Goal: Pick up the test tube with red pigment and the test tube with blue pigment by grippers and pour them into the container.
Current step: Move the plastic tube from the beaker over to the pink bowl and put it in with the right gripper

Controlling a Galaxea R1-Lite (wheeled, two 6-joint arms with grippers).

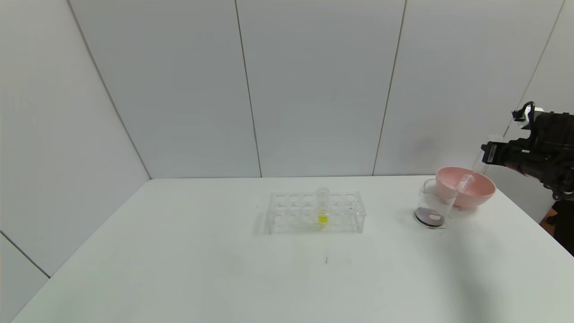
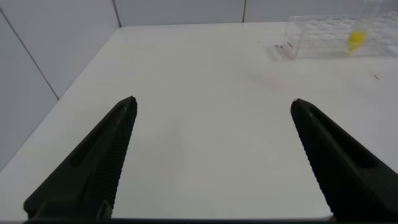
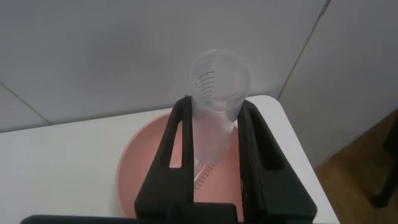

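My right gripper (image 3: 214, 104) is shut on a clear graduated test tube (image 3: 217, 81) that shows no pigment. It holds the tube above the pink bowl (image 3: 146, 168). In the head view this gripper (image 1: 489, 154) is at the far right, above the bowl (image 1: 482, 190). The container (image 1: 431, 204), a clear beaker, stands left of the bowl with dark pigment at its bottom. Another clear tube (image 1: 463, 184) leans in the bowl. No red or blue pigment shows in any tube. My left gripper (image 2: 213, 102) is open and empty over bare table, out of the head view.
A clear many-holed rack (image 1: 315, 211) stands mid-table with a yellow-pigment tube (image 1: 323, 206) upright in it; both show in the left wrist view, rack (image 2: 323, 43) and tube (image 2: 356, 38). The table's right edge (image 1: 545, 226) runs just beyond the bowl.
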